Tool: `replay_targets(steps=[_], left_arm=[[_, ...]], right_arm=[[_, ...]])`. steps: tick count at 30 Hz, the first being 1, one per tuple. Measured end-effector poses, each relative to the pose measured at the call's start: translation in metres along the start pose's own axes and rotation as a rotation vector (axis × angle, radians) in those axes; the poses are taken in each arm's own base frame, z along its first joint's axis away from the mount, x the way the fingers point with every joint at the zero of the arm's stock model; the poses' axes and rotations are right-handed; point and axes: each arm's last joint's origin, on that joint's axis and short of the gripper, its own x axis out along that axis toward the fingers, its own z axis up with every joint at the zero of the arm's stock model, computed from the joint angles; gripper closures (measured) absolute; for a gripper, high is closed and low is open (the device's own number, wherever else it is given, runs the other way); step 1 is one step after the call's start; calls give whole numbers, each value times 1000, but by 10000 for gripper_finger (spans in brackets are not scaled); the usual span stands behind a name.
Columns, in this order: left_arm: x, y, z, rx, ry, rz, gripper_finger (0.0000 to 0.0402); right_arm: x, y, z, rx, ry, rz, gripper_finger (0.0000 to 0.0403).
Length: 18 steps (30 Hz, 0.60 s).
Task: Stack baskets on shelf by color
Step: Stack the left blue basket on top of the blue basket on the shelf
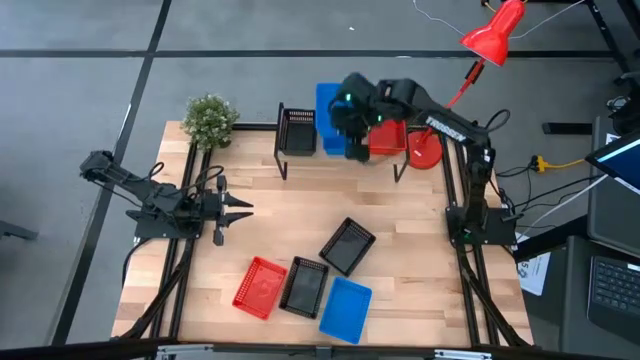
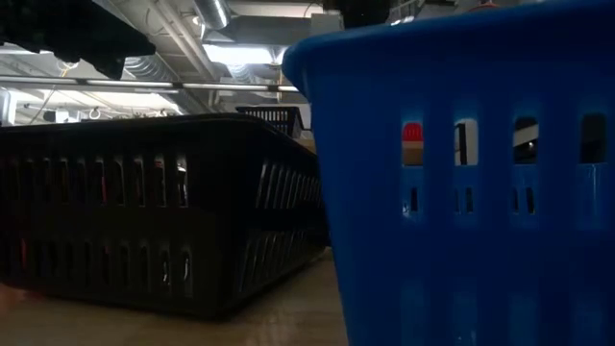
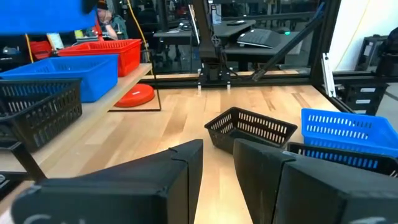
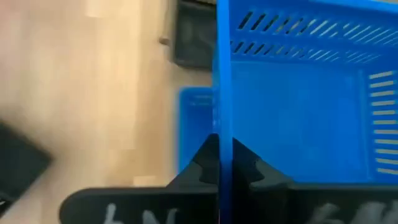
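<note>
The right gripper (image 4: pixel 219 163) is clamped on a blue basket's (image 4: pixel 298 106) rim above the shelf (image 1: pixel 300 158). Risk: an off-centre release would tilt it off the blue basket already there (image 1: pixel 328 104). The left gripper (image 1: pixel 232 210) waits, fingers apart.

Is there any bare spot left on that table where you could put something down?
Yes: the wood between the shelf and the four loose baskets at the front, to the right of the left gripper. The front is crowded: red basket, two black ones, a blue basket. Above the shelf the right gripper holds another blue basket.
</note>
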Motion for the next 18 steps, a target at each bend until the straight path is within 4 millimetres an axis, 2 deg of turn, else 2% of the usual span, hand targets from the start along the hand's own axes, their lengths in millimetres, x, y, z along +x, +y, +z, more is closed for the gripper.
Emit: replay_targets(steps=[2,4,8,14,18], left_arm=[[0,0,0,-4,0,0,318],[0,0,0,-8,0,0,318],[0,0,0,-8,1,0,318],[0,0,0,-4,1,0,318],[0,0,0,-23,2,1,318]], right_arm=[[7,-15,-8,42,9,21,403],[13,-21,-14,60,24,26,403],[23,-11,-23,47,81,76,403],[19,1,-28,-17,29,52,403],[30,3,-35,2,31,57,403]])
